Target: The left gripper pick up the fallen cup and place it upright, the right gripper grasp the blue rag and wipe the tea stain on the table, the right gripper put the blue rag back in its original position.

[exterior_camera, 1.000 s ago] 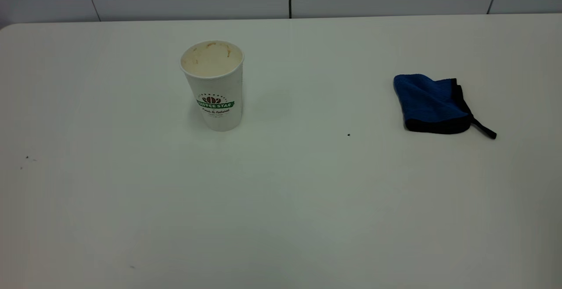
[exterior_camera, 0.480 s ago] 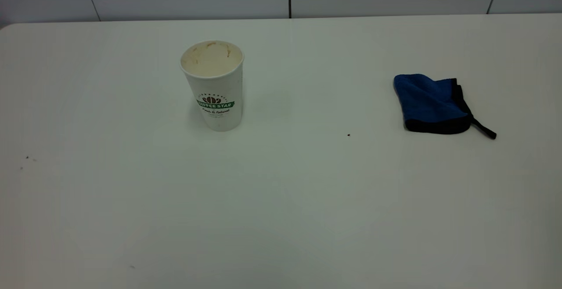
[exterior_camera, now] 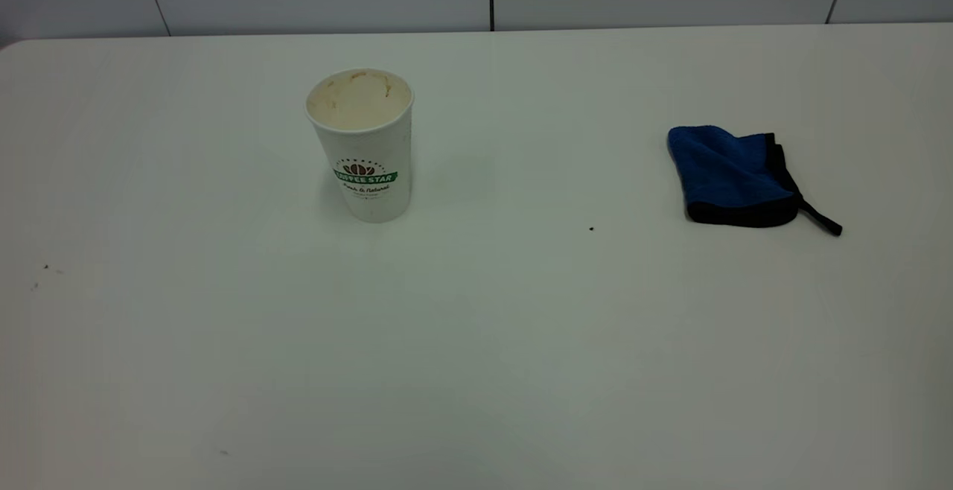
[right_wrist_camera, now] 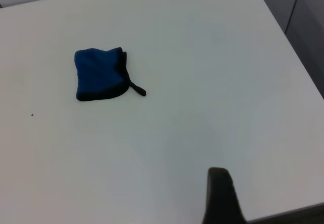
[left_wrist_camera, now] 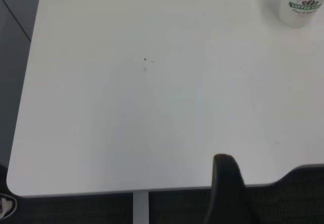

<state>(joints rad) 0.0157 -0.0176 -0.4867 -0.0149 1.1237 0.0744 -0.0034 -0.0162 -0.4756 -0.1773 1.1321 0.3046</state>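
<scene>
The white paper cup (exterior_camera: 361, 147) with a green logo stands upright on the table's left half, its inside stained brown. It also shows far off in the left wrist view (left_wrist_camera: 302, 3). The blue rag (exterior_camera: 733, 176) with black trim lies crumpled on the right half, and shows in the right wrist view (right_wrist_camera: 99, 74). No distinct tea stain shows on the table between them. Neither gripper appears in the exterior view. A dark part of my left gripper (left_wrist_camera: 225, 191) hangs over the table's near left edge. A dark part of my right gripper (right_wrist_camera: 218, 196) hangs over the near right edge, well away from the rag.
The white table (exterior_camera: 476, 341) meets a grey panelled wall at the back. A tiny dark speck (exterior_camera: 591, 228) lies between cup and rag, and a few specks (exterior_camera: 45, 268) lie at the far left. The table's edge and the dark floor show in the left wrist view (left_wrist_camera: 76, 206).
</scene>
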